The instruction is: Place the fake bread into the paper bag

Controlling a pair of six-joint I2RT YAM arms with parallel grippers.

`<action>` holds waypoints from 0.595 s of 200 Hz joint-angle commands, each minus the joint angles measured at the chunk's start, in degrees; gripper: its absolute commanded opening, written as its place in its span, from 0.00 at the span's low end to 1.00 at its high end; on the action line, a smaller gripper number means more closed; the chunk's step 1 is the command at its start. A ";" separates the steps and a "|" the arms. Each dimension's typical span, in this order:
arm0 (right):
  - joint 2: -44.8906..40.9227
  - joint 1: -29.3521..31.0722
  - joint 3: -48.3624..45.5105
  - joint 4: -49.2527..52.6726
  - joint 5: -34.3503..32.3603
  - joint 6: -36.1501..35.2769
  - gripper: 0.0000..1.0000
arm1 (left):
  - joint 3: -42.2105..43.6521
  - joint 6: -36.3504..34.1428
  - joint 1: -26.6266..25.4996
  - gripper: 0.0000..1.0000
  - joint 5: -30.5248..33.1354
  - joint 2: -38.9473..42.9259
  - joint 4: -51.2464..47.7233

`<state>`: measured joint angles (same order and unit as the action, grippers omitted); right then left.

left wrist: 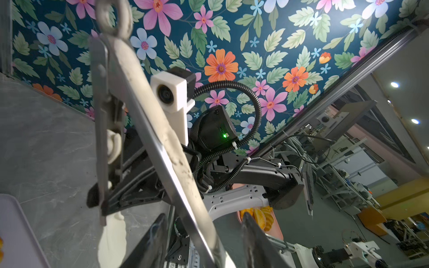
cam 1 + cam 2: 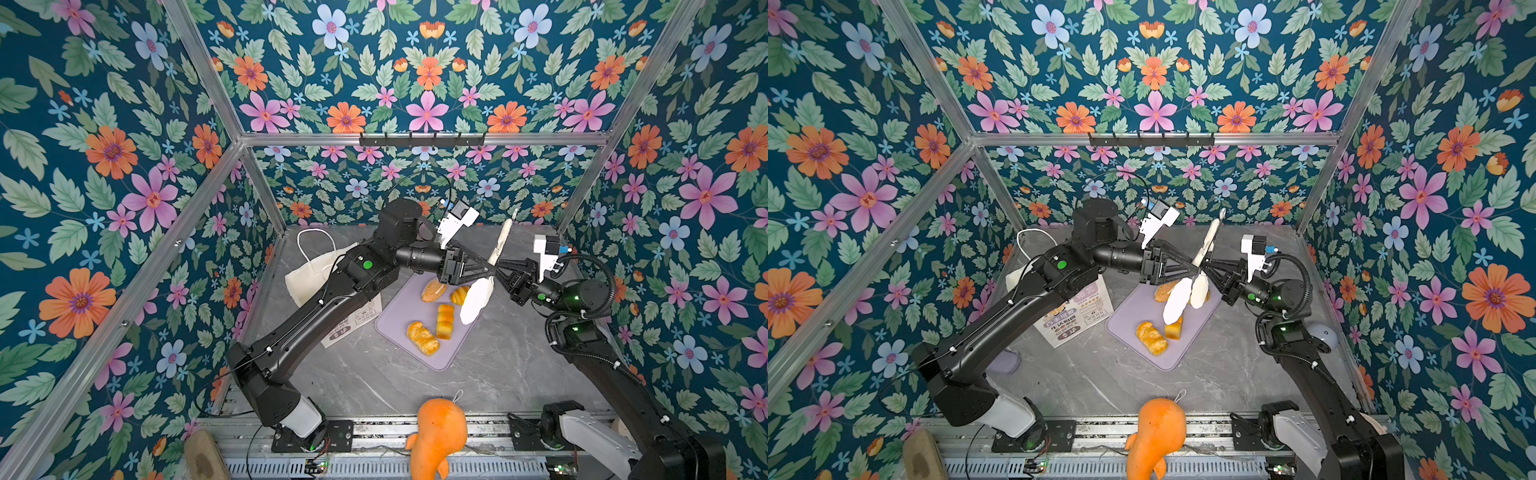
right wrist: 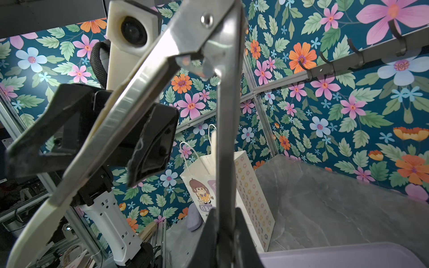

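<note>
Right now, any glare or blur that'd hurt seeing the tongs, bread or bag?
In both top views focus is sharp, but the white tips of the tongs wash out and cover some bread; left wrist, the tongs are close and soft; right wrist, glare runs along their metal arm, the paper bag behind is clear.
</note>
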<state>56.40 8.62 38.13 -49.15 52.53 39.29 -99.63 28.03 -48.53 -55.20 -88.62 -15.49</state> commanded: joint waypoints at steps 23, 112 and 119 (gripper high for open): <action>-0.76 0.30 -0.39 -5.98 1.34 0.74 0.00 | 2.12 -2.28 -0.72 0.40 -2.74 0.98 0.45; -1.34 0.72 -2.09 -6.67 5.10 -1.59 0.00 | 2.83 -1.75 -1.56 0.12 -4.83 0.81 2.29; -1.38 0.71 -1.96 -6.67 5.22 -1.52 0.00 | 2.95 -1.82 -1.56 0.09 -4.68 0.97 2.30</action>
<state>55.20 9.26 36.14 -54.94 55.48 36.84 -96.60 28.49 -50.19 -59.20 -88.47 -17.23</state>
